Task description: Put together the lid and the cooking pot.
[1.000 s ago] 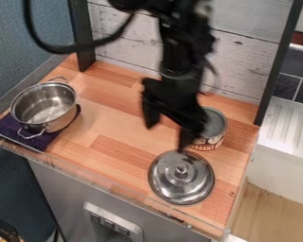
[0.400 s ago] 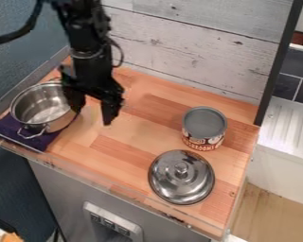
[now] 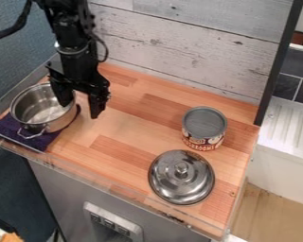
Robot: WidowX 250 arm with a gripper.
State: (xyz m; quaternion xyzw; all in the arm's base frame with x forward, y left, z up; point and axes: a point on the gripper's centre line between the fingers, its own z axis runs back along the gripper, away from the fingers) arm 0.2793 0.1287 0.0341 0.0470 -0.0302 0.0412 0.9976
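At the lid-side rim of the cooking pot (image 3: pixel 57 124), gripper (image 3: pixel 81 105) hangs with fingers spread, holding nothing. Pot sits on dark cloth (image 3: pixel 6 126); lid (image 3: pixel 179 184) lies well apart, near can (image 3: pixel 204 124). Step judged: pot pickup. Next: straddle wall squarely, lower, close.

A plank wall (image 3: pixel 198 45) is rising behind the bench (image 3: pixel 138 127); a blue wall (image 3: pixel 15 61) is flanking its left edge. Wooden flooring (image 3: pixel 268 212) is lying beyond its right edge.
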